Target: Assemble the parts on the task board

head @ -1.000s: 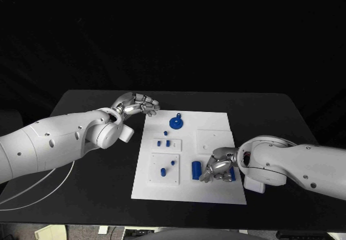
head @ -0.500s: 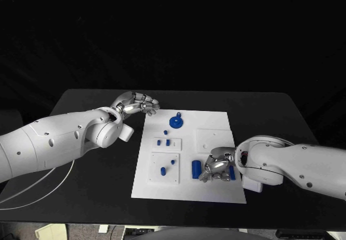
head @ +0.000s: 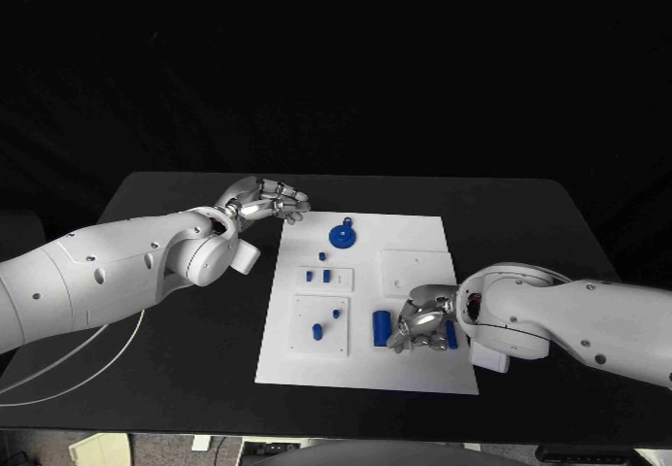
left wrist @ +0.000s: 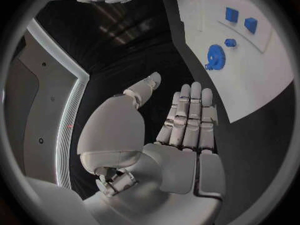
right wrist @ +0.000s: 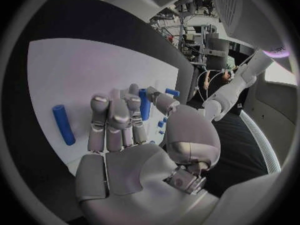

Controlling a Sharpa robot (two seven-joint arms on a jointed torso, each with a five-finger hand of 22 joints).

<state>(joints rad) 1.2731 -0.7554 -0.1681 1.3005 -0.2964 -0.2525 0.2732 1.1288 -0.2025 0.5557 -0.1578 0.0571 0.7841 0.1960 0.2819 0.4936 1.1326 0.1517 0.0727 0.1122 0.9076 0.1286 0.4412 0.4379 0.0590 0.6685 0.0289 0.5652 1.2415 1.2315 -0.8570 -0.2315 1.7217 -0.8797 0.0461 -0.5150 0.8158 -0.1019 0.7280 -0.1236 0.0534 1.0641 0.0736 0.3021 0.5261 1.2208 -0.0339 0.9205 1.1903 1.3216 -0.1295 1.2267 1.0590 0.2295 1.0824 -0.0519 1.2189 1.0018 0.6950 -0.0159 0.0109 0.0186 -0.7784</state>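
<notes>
The white task board [head: 420,374] lies mid-table. My right hand [head: 420,325] is low over its near right part. A blue cylinder [head: 450,336] [right wrist: 144,105] sits on the board by this hand's thumb, not held. A second blue cylinder [head: 381,328] [right wrist: 62,124] lies flat on the board beside the fingers. My left hand [head: 263,202] [left wrist: 184,120] hovers off the board's far left corner, fingers straight, holding nothing. A blue gear [head: 342,236] [left wrist: 215,57] stands on the far part of the board.
Two small blue blocks [head: 317,278] sit on a raised white plate, with a small peg [head: 320,257] beyond them. A nearer plate [head: 298,345] carries two blue pieces. A bare square plate [head: 416,270] lies at right. A white cable [head: 84,359] runs along my left arm.
My right hand has stayed in place over the board's near right part, and the cylinder by its thumb has not moved. The left hand has stayed still.
</notes>
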